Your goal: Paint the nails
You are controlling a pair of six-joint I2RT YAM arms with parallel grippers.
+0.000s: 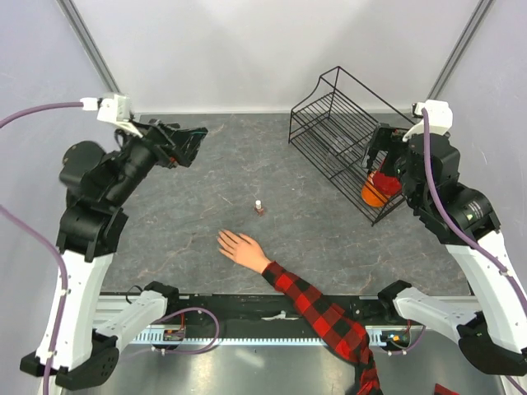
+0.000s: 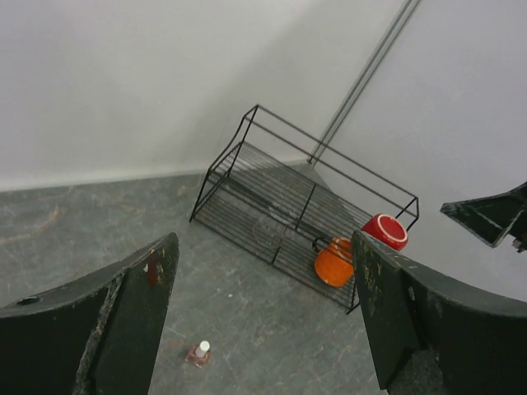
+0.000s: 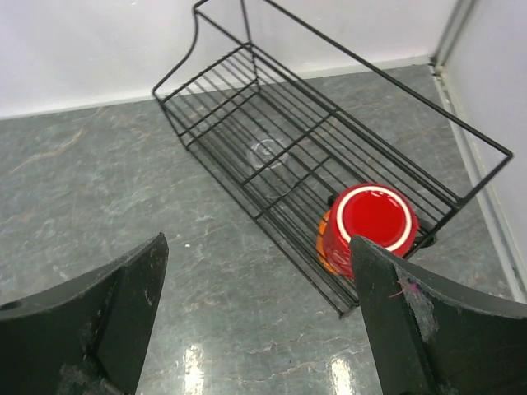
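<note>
A pale hand (image 1: pixel 240 248) with spread fingers lies flat on the grey table, on an arm in a red-and-black plaid sleeve (image 1: pixel 321 313). Its nails are too small to make out. A tiny dark red bottle with a white cap (image 1: pixel 259 207) stands upright just beyond the fingertips; it also shows in the left wrist view (image 2: pixel 198 354). My left gripper (image 1: pixel 191 145) is open and empty, raised at the far left. My right gripper (image 1: pixel 380 152) is open and empty, raised over the rack at the right.
A black wire rack (image 1: pixel 346 140) stands at the far right, holding a red cup (image 3: pixel 367 222) and an orange cup (image 2: pixel 333 263). White walls close the back and sides. Cables run along the near edge.
</note>
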